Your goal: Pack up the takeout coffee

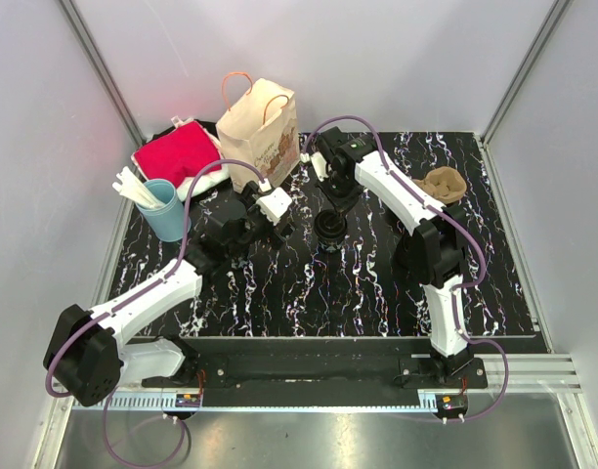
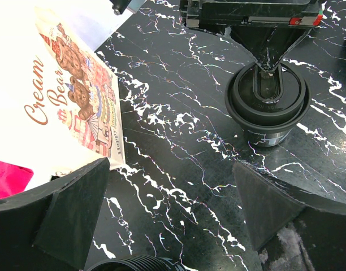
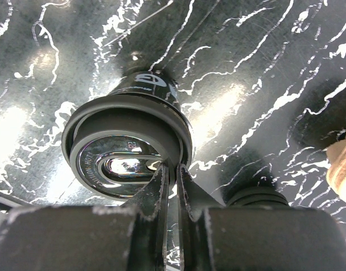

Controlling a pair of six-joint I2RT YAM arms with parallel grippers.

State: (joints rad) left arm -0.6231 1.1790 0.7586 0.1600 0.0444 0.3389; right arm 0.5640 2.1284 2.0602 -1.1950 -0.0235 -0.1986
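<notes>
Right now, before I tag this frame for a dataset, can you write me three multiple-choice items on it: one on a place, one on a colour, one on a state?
1. Where does the paper bag stand, seen from the cup in the top view?
A) farther back and to the left
B) at the near edge, by the arm bases
C) directly to its right

2. What colour is the cloth beside the bag?
A) green
B) red
C) yellow

3. How is the left pincer?
A) shut on the bag
B) shut on the cup
C) open and empty

Answers:
1 A, the top view shows the bag beyond the cup, leftward.
2 B, the cloth is plainly red.
3 C, it gapes wide with nothing in it.
</notes>
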